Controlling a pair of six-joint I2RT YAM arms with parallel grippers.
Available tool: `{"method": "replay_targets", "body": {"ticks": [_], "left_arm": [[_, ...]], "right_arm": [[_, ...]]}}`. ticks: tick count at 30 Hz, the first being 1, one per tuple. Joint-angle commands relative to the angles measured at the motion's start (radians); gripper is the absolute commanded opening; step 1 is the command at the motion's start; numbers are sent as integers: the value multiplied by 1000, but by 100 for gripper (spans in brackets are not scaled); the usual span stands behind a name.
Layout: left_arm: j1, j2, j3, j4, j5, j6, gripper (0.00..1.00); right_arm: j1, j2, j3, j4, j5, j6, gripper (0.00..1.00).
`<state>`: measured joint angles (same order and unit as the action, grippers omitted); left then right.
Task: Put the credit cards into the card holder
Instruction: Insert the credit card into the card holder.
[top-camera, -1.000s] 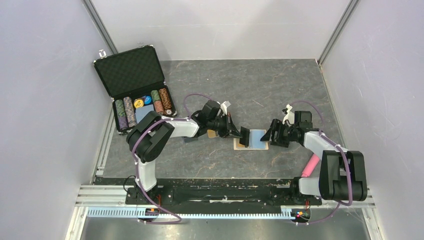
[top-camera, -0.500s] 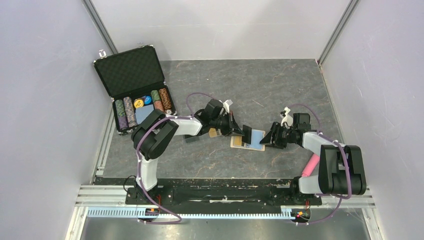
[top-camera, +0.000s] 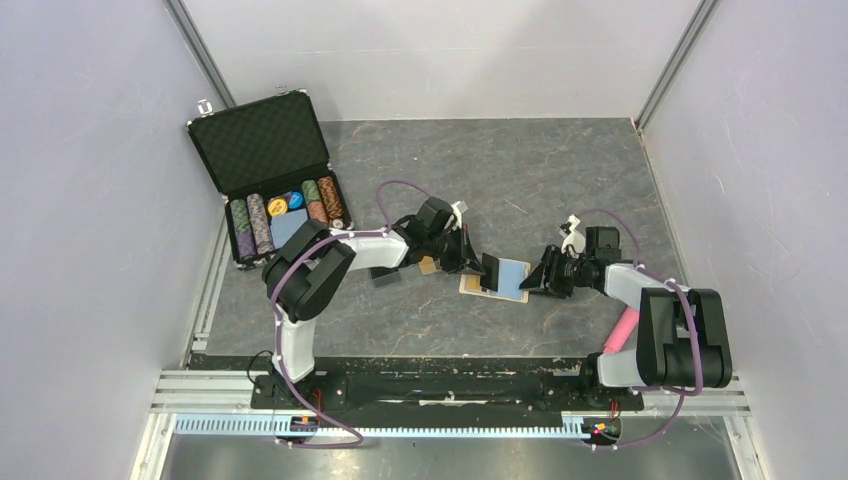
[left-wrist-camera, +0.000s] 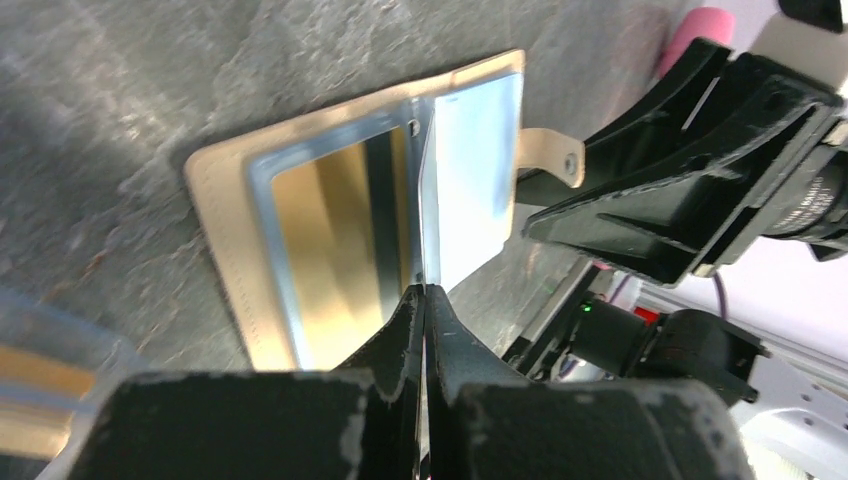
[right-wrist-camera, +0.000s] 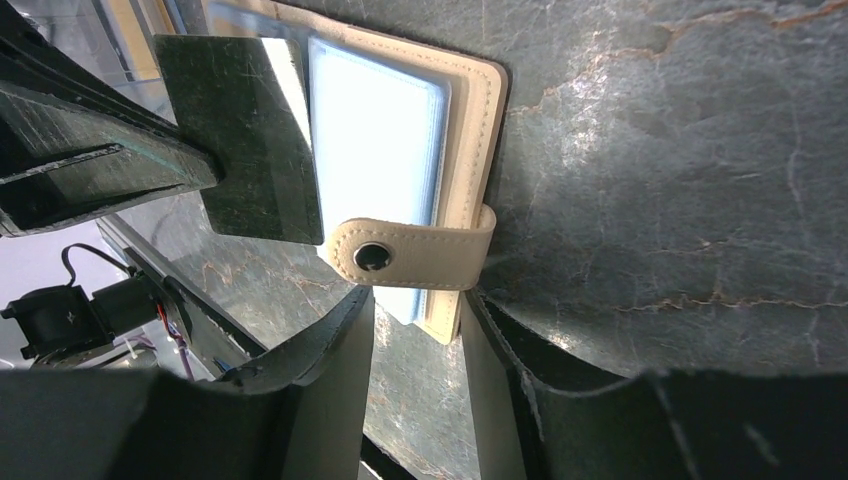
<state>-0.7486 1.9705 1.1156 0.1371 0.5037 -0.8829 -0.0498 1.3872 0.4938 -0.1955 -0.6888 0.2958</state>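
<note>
The card holder (top-camera: 512, 280) lies open on the table, tan outside with blue lining (right-wrist-camera: 475, 130). My left gripper (top-camera: 478, 264) is shut on the black credit card (top-camera: 491, 271), which stands on edge over the wallet's middle fold. The right wrist view shows that card's flat face (right-wrist-camera: 255, 140), hiding the left pocket. My right gripper (top-camera: 537, 278) is part open around the wallet's right edge under the snap tab (right-wrist-camera: 420, 250). Its fingers (right-wrist-camera: 417, 300) sit either side of the corner. The gold-orange card (top-camera: 428, 266) lies on the table behind my left gripper (left-wrist-camera: 424, 290).
An open black foam-lined case (top-camera: 262, 150) with rows of poker chips (top-camera: 285, 215) stands at the back left. A grey sleeve (top-camera: 385, 279) lies beside the left arm. A pink object (top-camera: 624, 328) rests near the right arm's base. Walls close in both sides.
My right gripper moved in and narrowed onto the wallet's right edge. The wallet shifted and turned slightly left. My left gripper stayed shut on the black card and edged along with it.
</note>
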Motion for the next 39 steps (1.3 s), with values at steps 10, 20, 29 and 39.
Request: {"method": "replay_targets", "body": {"ticks": [10,20,29,39], "left_arm": [[-38,-23,89,-183,-81,132,2],[-28,-85,91,-165,-67,159,2],[-20,-93,86,-145,-53,154,2],[-18,-60,97,-188,-46,183,2]], "right_arm": [[2,25,-17,-14,14,-20,39],[2,32,-15,-10,21,-22,35],[2,38,-17,-11,21,-23,33],[2,45,-16,-10,17,-25,32]]}}
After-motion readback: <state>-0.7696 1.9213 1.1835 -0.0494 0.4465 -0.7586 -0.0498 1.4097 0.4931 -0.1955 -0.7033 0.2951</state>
